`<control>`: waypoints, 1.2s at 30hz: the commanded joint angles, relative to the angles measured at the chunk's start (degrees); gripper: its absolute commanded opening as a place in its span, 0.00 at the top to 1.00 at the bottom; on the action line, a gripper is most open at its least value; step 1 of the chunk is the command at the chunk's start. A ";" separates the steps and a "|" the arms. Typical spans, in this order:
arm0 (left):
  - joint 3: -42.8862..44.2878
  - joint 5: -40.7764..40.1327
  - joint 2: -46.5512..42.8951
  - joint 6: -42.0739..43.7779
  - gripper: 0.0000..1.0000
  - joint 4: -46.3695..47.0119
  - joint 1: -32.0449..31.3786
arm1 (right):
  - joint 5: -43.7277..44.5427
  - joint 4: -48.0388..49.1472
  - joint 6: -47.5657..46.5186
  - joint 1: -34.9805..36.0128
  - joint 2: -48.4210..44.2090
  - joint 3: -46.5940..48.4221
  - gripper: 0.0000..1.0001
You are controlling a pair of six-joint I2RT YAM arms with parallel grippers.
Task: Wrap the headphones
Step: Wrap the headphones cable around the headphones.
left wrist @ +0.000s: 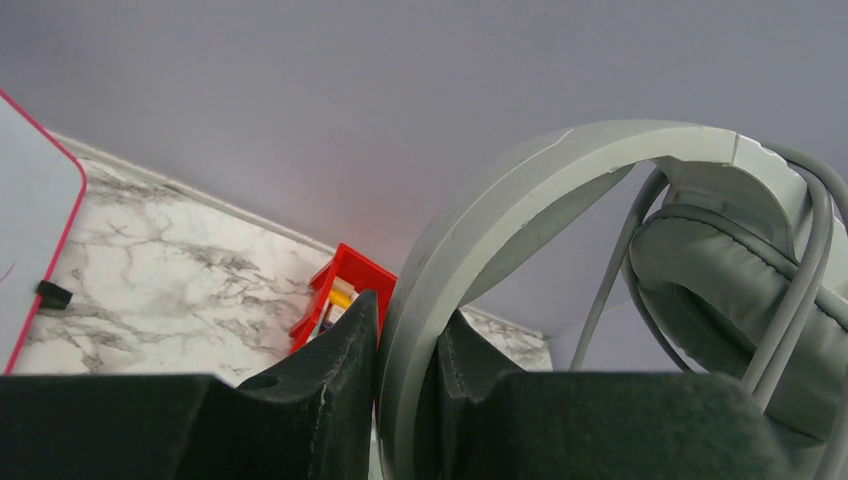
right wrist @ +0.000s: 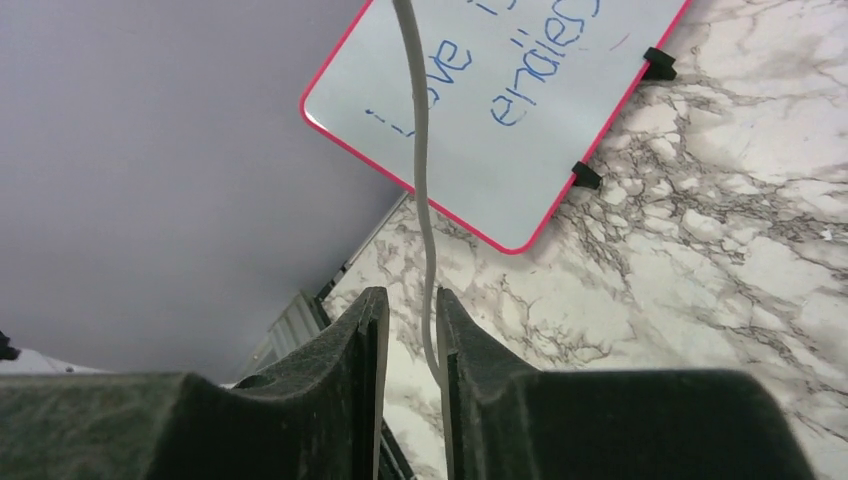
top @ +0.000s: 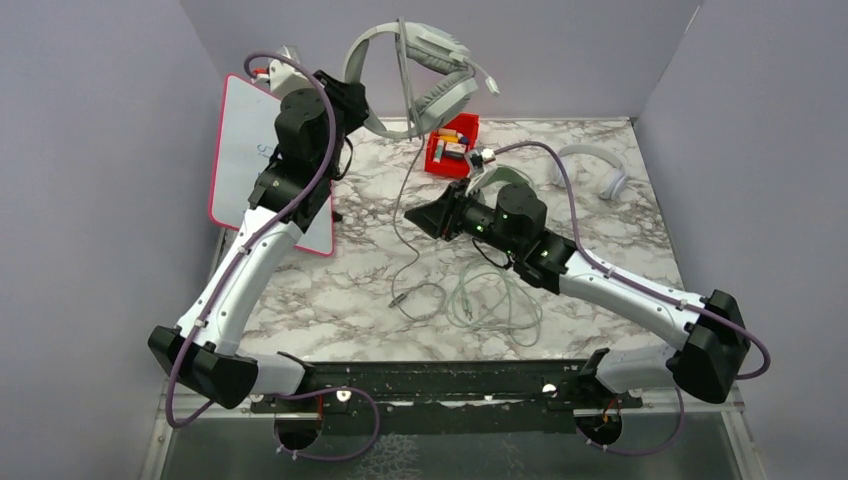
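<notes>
My left gripper (top: 356, 106) is shut on the headband of the grey-white headset (top: 432, 66) and holds it high at the back. In the left wrist view both fingers of that gripper (left wrist: 410, 312) press the band (left wrist: 560, 165). The headset's thin cable (top: 405, 190) hangs down to the table and ends in a plug (top: 397, 298). My right gripper (top: 422, 218) is at the hanging cable. In the right wrist view the cable (right wrist: 421, 150) runs between its narrowly parted fingers (right wrist: 410, 300) and touches the right one. The mint-green headset (top: 497, 178) lies mostly under my right arm, its cable (top: 497, 302) coiled in front. The small white headset (top: 592, 165) lies at the back right.
A red bin (top: 452, 143) with small items stands at the back centre, also in the left wrist view (left wrist: 340, 285). A pink-edged whiteboard (top: 245, 165) leans at the back left, written on in blue (right wrist: 500, 110). Grey walls close three sides.
</notes>
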 commanded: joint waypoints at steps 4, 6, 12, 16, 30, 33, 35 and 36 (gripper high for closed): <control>7.56 1.76 -4.09 -4.71 1.00 3.64 -0.08 | 0.49 11.96 1.27 0.36 -1.97 -7.83 0.50; 8.97 2.54 -4.09 -4.60 1.00 3.13 -0.08 | -1.07 13.50 -0.92 0.29 -0.66 -8.53 0.39; 11.63 4.24 -4.64 -4.51 1.00 2.45 -0.08 | -5.86 16.51 -15.94 -0.95 0.98 -9.35 0.21; 12.57 5.71 -4.58 -4.87 1.00 1.83 -0.08 | -17.74 17.86 -23.00 -4.73 3.38 -9.00 0.18; 13.95 7.82 -4.08 -6.61 1.00 0.41 -0.09 | -23.01 24.86 -25.42 -9.88 7.89 -11.88 0.16; 14.00 8.04 -3.91 -6.70 1.00 0.40 -0.08 | -25.93 31.87 -21.95 -9.91 10.80 -12.98 0.16; 14.17 8.13 -3.94 -6.71 1.00 0.40 -0.09 | -27.08 34.42 -19.82 -9.85 13.22 -11.99 0.16; 14.33 8.18 -3.96 -6.71 1.00 0.40 -0.08 | -27.84 35.70 -18.43 -9.91 14.46 -11.41 0.16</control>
